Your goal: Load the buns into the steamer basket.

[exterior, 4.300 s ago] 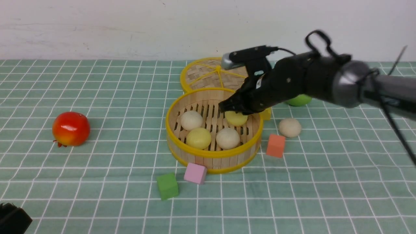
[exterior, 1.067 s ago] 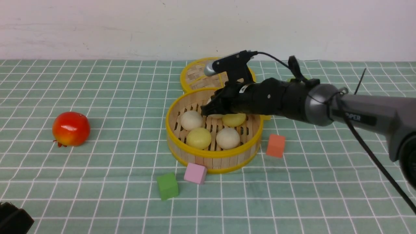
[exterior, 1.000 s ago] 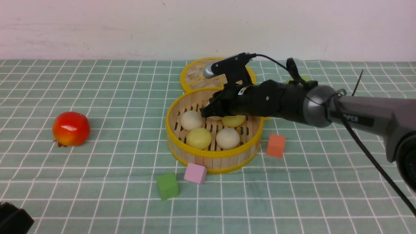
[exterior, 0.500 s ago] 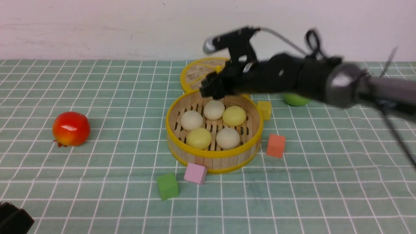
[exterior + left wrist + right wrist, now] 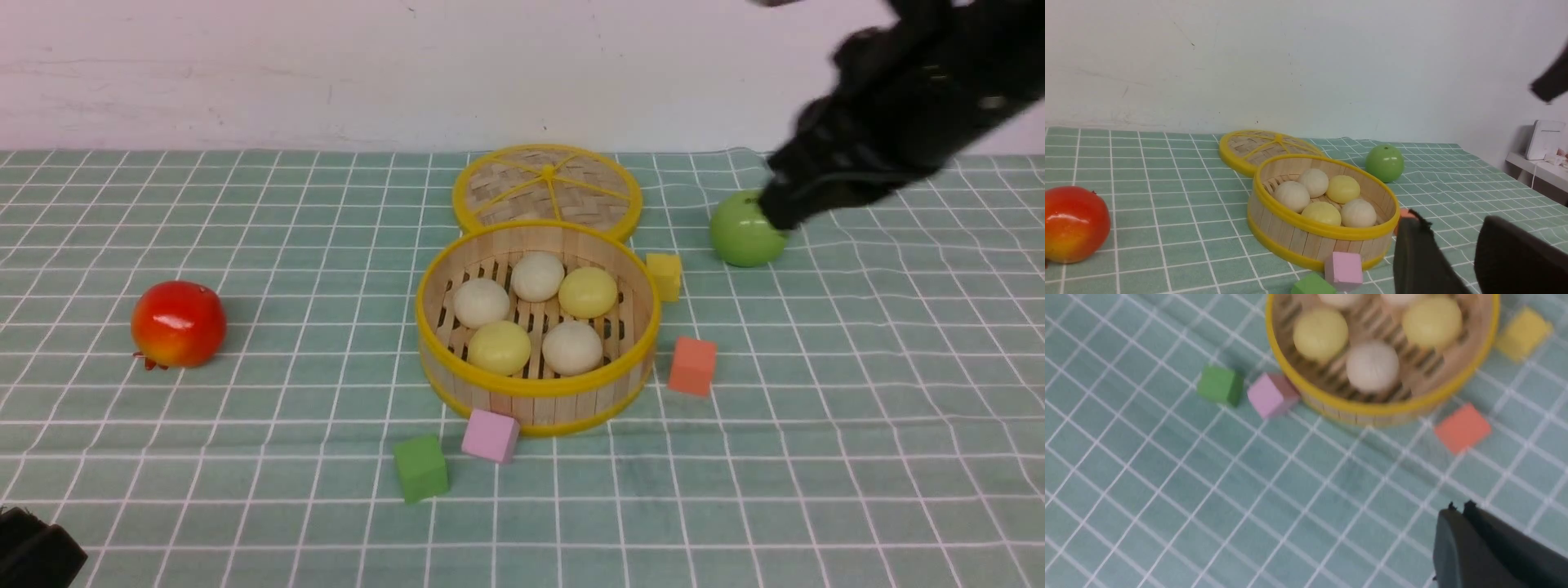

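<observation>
The steamer basket (image 5: 535, 390) stands mid-table with several buns in it: off-white ones (image 5: 537, 276) and pale yellow ones (image 5: 587, 291), all lying loose on the slatted floor. My right gripper (image 5: 782, 214) hangs blurred high at the right, above the green apple and well clear of the basket. In the right wrist view, the right gripper (image 5: 1459, 506) has its fingers pressed together with nothing between them. My left gripper (image 5: 1453, 220) stays low near the front left corner, open and empty, well to the left of the basket.
A woven lid (image 5: 547, 186) lies flat behind the basket. A red fruit (image 5: 178, 323) sits at the left, a green apple (image 5: 741, 238) at the right. Yellow (image 5: 664, 275), orange (image 5: 692, 366), pink (image 5: 491, 435) and green (image 5: 421, 467) cubes ring the basket.
My right gripper let go of an off-white bun at the back of the basket, rose, swung up and to the right, and shut empty. The left arm has not moved.
</observation>
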Tool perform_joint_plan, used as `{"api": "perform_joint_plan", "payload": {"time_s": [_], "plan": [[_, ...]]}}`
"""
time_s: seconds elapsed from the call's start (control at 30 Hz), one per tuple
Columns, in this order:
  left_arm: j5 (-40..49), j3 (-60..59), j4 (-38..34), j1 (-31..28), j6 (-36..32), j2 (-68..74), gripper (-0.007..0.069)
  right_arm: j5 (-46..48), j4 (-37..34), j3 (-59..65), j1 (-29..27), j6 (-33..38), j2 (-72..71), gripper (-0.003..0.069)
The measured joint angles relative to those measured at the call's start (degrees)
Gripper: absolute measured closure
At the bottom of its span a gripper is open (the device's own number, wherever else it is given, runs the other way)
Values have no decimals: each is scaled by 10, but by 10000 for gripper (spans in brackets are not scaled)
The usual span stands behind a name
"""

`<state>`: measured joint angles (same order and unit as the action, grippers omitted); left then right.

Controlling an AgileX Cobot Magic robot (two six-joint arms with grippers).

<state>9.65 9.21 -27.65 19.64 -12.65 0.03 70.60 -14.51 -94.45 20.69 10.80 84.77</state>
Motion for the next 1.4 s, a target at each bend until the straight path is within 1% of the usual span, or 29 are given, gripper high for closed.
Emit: {"api": "perform_joint_plan", "payload": {"time_s": [0.07, 0.1, 0.23, 0.33, 0.53, 0.67, 0.73, 0.8, 0.9, 0.97, 1.0, 1.07, 1.1, 1.2, 1.3, 1.4], "plan": [[0, 0, 0, 0, 0, 0, 409, 5, 4, 6, 0, -17, -15, 677], [0, 0, 0, 0, 0, 0, 407, 8, 7, 19, 0, -43, -39, 678], [0, 0, 0, 0, 0, 0, 405, 16, 10, 56, 0, -102, -114, 678], [0, 0, 0, 0, 0, 0, 402, 19, 2, 60, 0, -119, -160, 678], [0, 0, 0, 0, 0, 0, 396, 19, -1, 61, 0, -119, -212, 676], [0, 0, 0, 0, 0, 0, 392, 17, 26, 78, -1, -84, -241, 674], [0, 0, 0, 0, 0, 0, 389, 14, 52, 143, -18, -37, -302, 675], [0, 0, 0, 0, 0, 0, 387, 5, 66, 216, -45, -19, -368, 674], [0, 0, 0, 0, 0, 0, 387, -66, 85, 379, -93, -9, -505, 673], [0, 0, 0, 0, 0, 0, 387, -148, 88, 498, -112, -8, -596, 673], [0, 0, 0, 0, 0, 0, 387, -185, 89, 534, -116, -8, -620, 673], [0, 0, 0, 0, 0, 0, 387, -285, 90, 662, -128, -7, -696, 673], [0, 0, 0, 0, 0, 0, 387, -311, 90, 695, -132, -6, -719, 673], [1, 0, 0, 0, 0, 0, 387, -437, 90, 847, -151, -6, -783, 672], [1, 0, 0, 0, 0, 0, 387, -525, 76, 938, -163, -12, -823, 672], [1, 0, 0, 0, 0, 0, 387, -540, 71, 958, -165, -15, -842, 671]]}}
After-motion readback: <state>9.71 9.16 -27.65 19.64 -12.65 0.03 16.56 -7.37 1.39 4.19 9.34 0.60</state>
